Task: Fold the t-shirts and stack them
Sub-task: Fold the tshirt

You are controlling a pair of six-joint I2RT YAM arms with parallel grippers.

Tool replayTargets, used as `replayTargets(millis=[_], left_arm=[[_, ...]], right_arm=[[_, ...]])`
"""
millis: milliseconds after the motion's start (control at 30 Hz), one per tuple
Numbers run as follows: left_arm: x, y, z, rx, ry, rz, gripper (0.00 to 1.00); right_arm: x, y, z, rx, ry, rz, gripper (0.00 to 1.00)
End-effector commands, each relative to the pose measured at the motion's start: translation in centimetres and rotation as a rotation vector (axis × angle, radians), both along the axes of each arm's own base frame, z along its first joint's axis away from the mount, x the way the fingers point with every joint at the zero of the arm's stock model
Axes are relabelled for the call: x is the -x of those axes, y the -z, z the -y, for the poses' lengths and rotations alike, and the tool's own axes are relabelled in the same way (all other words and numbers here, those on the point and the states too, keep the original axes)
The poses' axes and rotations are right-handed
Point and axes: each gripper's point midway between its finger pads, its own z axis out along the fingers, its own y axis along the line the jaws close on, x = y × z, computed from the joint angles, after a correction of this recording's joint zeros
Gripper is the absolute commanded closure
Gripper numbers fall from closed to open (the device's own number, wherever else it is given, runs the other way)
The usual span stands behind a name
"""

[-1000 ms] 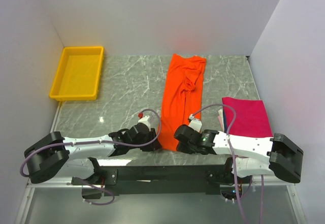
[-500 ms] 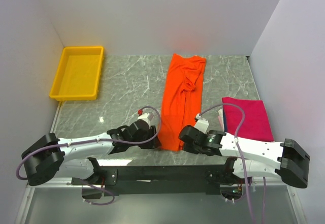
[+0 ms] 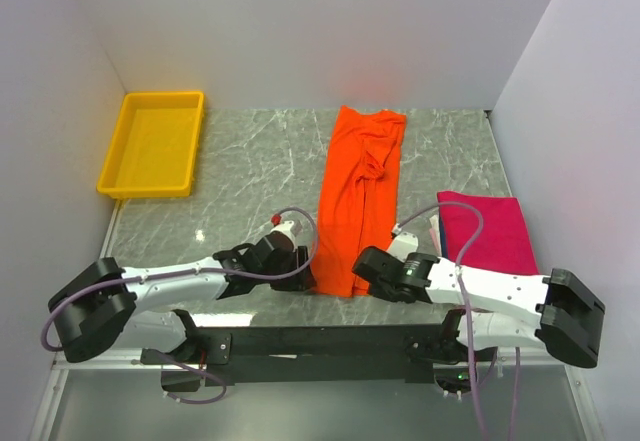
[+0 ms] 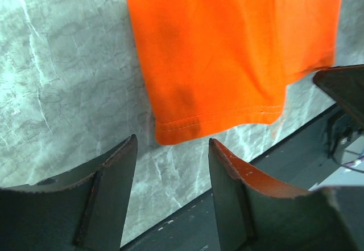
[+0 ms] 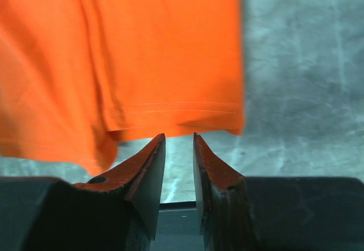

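As the orange shirt lies in a long strip, its near hem looks set for a two-corner pickup.
It runs from the far edge of the counter to the near edge, right of centre, sides seemingly folded in already. I judge the narrow strip suits lifting the hem toward the collar. Pink shirt lies folded by the right edge, likely the stack spot. Left gripper spread, empty, tips just short of the hem's left corner. Right gripper almost pressed together, slim gap empty, tips just short of the hem near its right corner. Both arms stretched low along the near edge, angled inward.
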Motion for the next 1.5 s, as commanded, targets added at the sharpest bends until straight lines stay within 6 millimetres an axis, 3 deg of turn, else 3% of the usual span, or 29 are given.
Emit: replayTargets(millis=[0, 200, 300, 367, 400, 433, 500, 533, 567, 600, 633, 667, 700, 733, 800, 833, 900, 933, 967, 1000, 1033, 1067, 1133, 1233, 1467], left_arm=[[-0.5, -1.2, 1.5, 0.039, 0.048, 0.023, 0.41], [-0.4, -0.4, 1.6, 0.023, 0.064, 0.007, 0.40], [-1.7, -0.7, 0.9, -0.010, 0.022, 0.038, 0.41], [-2.4, -1.4, 0.4, -0.012, 0.002, 0.053, 0.42], [-3.2, -1.9, 0.1, -0.007, -0.021, 0.058, 0.43], [-3.6, -1.8, -0.2, -0.013, -0.030, 0.053, 0.44], [-4.5, -2.2, -0.4, -0.007, -0.045, 0.055, 0.44], [-4.9, -2.3, -0.6, -0.010, -0.055, 0.058, 0.44], [-5.1, -2.4, -0.7, -0.013, -0.057, 0.060, 0.43], [-5.9, -3.1, -0.7, -0.004, -0.070, 0.069, 0.43], [-6.1, -3.5, -0.6, 0.004, -0.070, 0.073, 0.43], [-6.4, -3.7, -0.6, 0.005, -0.068, 0.076, 0.43], [-6.9, -4.5, -0.4, 0.020, -0.072, 0.086, 0.43], [-7.1, -4.8, -0.4, 0.024, -0.073, 0.088, 0.43], [-7.5, -5.3, -0.4, 0.029, -0.073, 0.094, 0.43], [-7.5, -5.5, -0.3, 0.036, -0.069, 0.094, 0.43], [-7.9, -5.6, -0.4, 0.039, -0.069, 0.094, 0.43], [-7.9, -5.6, -0.4, 0.041, -0.067, 0.092, 0.43], [-8.0, -5.6, -0.5, 0.040, -0.067, 0.094, 0.43], [-8.1, -5.6, -0.6, 0.040, -0.069, 0.096, 0.43], [-8.1, -5.6, -0.7, 0.037, -0.070, 0.098, 0.43], [-8.2, -5.5, -0.8, 0.033, -0.070, 0.102, 0.42], [-8.4, -5.3, -0.9, 0.029, -0.070, 0.096, 0.42], [-8.4, -5.1, -1.1, 0.029, -0.069, 0.092, 0.43], [-8.5, -5.1, -1.3, 0.039, -0.068, 0.083, 0.43]], right_arm=[[0.0, 0.3, 1.8, 0.013, 0.072, 0.025, 0.66], [0.1, 0.1, 2.6, -0.044, 0.132, 0.047, 0.61], [-1.0, -1.5, 2.6, -0.093, 0.155, 0.098, 0.57], [-2.9, -2.9, 2.7, -0.125, 0.156, 0.116, 0.57], [-4.4, -4.0, 1.9, -0.175, 0.147, 0.148, 0.57], [-6.4, -4.5, 3.2, -0.146, 0.154, 0.166, 0.56], [-10.0, -7.5, 2.8, -0.180, 0.152, 0.238, 0.53], [-11.5, -6.8, 3.5, -0.110, 0.136, 0.211, 0.52], [-14.5, -9.4, 4.0, -0.123, 0.174, 0.259, 0.51], [-16.4, -10.3, 3.9, -0.129, 0.173, 0.277, 0.48], [-18.1, -8.8, 4.1, -0.072, 0.147, 0.236, 0.46], [-21.3, -11.1, 4.5, -0.085, 0.177, 0.284, 0.44], [-22.9, -11.2, 4.8, -0.067, 0.181, 0.270, 0.43], [-26.0, -11.0, 4.3, -0.040, 0.166, 0.255, 0.43], [-29.0, -10.5, 5.2, 0.000, 0.188, 0.226, 0.41], [-31.9, -10.1, 4.8, 0.015, 0.185, 0.219, 0.41], [-34.2, -9.3, 5.7, 0.037, 0.202, 0.188, 0.41], [-35.2, -6.8, 5.8, 0.065, 0.195, 0.136, 0.41], [-37.2, -6.4, 5.5, 0.075, 0.182, 0.133, 0.41], [-38.2, -8.3, 5.2, 0.060, 0.185, 0.172, 0.41], [-38.9, -5.8, 4.9, 0.079, 0.160, 0.125, 0.41], [-40.8, -7.6, 4.3, 0.061, 0.156, 0.170, 0.41], [-41.9, -6.4, 3.7, 0.071, 0.139, 0.132, 0.41], [-42.1, -4.7, 2.0, 0.082, 0.088, 0.098, 0.40], [-40.5, -0.3, -0.1, 0.082, 0.015, -0.018, 0.37]])
